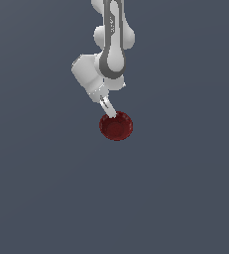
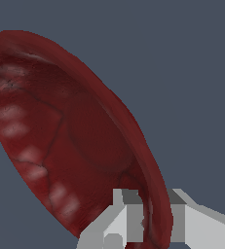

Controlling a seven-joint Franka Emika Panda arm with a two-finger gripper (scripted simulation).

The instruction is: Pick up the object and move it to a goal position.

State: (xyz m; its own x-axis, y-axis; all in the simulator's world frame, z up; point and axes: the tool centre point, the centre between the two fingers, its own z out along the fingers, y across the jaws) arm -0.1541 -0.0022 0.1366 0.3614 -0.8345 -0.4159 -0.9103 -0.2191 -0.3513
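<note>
The small dark red bowl [image 1: 117,126] is round and glossy and sits just below the white arm in the exterior view. My gripper [image 1: 109,112] reaches down to the bowl's upper left rim. In the wrist view the bowl [image 2: 60,131] takes up the left and middle of the frame, tilted, its inside facing the camera. My gripper [image 2: 155,221] is shut on the bowl's rim: one finger [image 2: 128,219] is inside the bowl and the other finger [image 2: 192,223] is outside the wall. Whether the bowl rests on the surface or hangs above it does not show.
A plain dark grey-blue surface [image 1: 185,188] spreads all around with no other objects in view. The white arm [image 1: 111,44] comes down from the upper edge of the exterior view.
</note>
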